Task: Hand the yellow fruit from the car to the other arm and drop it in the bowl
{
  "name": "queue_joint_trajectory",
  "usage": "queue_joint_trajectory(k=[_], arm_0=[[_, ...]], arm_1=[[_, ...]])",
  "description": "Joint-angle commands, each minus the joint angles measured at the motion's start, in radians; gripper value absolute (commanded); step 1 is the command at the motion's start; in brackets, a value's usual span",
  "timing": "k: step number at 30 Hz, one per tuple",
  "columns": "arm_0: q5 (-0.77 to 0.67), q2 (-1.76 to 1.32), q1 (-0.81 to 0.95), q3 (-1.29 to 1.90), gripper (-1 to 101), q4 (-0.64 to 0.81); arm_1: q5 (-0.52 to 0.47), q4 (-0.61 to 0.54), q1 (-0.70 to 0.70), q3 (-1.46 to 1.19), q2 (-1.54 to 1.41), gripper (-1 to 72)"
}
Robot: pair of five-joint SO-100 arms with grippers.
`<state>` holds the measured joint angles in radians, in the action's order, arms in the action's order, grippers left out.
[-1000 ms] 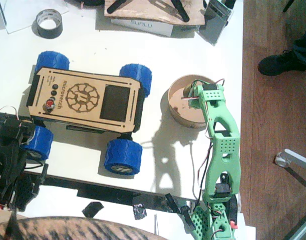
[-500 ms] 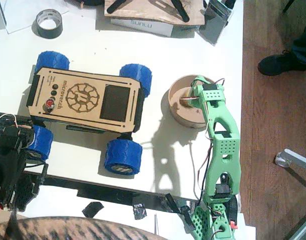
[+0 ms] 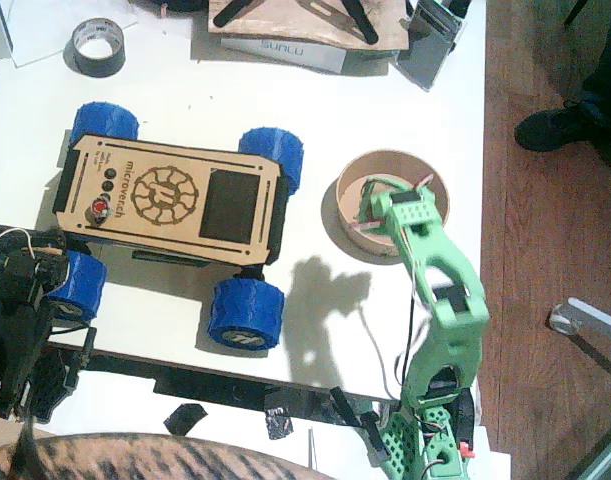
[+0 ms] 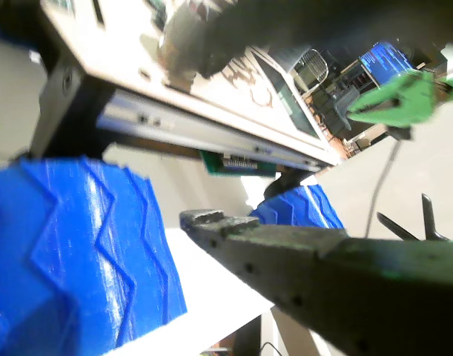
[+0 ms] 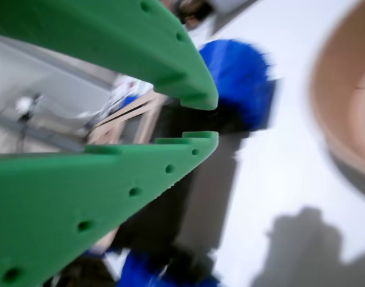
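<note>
The car [image 3: 170, 195], light wood with blue wheels, stands at the table's left-centre. The tan bowl [image 3: 360, 172] sits to its right. My right gripper [image 3: 370, 215], on the green arm [image 3: 447, 300], hangs over the bowl's near side and hides part of the inside. In a wrist view its green fingertips [image 5: 200, 95] stand a narrow gap apart with nothing between them, beside the bowl's rim [image 5: 343, 101]. The yellow fruit is hidden. My left gripper [image 3: 35, 262], black, is open beside the car's front-left wheel [image 4: 70, 252].
A grey tape roll [image 3: 95, 45] and a white box [image 3: 285, 48] lie at the back. The table's right edge [image 3: 483, 200] runs close to the bowl, and a person's shoe [image 3: 565, 125] rests on the floor beyond it. Black tape [image 3: 185, 380] lines the front edge.
The green arm has folded back and its gripper has slid from the bowl's middle to its near side. The yellowish thing at its jaws no longer shows. The black arm sank slightly.
</note>
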<state>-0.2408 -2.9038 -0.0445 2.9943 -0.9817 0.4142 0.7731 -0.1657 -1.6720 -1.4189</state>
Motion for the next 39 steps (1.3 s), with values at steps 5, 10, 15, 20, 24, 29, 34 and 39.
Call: queue_joint_trajectory(k=[5, 10, 15, 20, 24, 29, 34, 39], arm_0=[[0.005, -0.018, 0.009, -0.003, 70, -0.021], [0.005, -0.041, 0.009, -0.003, 28, -0.034], [0.005, -0.066, 0.011, -0.003, 1, -0.043], [0.005, -0.067, 0.011, -0.003, 1, -0.043], [0.005, -0.067, 0.011, -0.003, 0, -0.043], [0.005, -0.067, 0.011, -0.003, 0, -0.043], [0.005, -0.067, 0.011, -0.003, 1, -0.043], [0.005, -0.066, 0.011, -0.003, 6, -0.043]], arm_1=[[-0.026, -0.021, -0.117, -0.311, -0.422, -0.1], [-0.086, -0.123, -0.190, -0.650, -0.819, -0.1], [-0.138, -0.135, -0.261, -0.911, -1.169, -0.1], [-0.118, -0.097, -0.322, -1.101, -1.388, -0.1], [-0.069, -0.021, -0.351, -1.236, -1.605, -0.1], [-0.140, 0.141, -0.423, -1.342, -1.848, -0.1], [-0.152, 0.161, -0.433, -1.344, -1.853, -0.1], [-0.160, 0.158, -0.437, -1.348, -1.858, -0.1]])
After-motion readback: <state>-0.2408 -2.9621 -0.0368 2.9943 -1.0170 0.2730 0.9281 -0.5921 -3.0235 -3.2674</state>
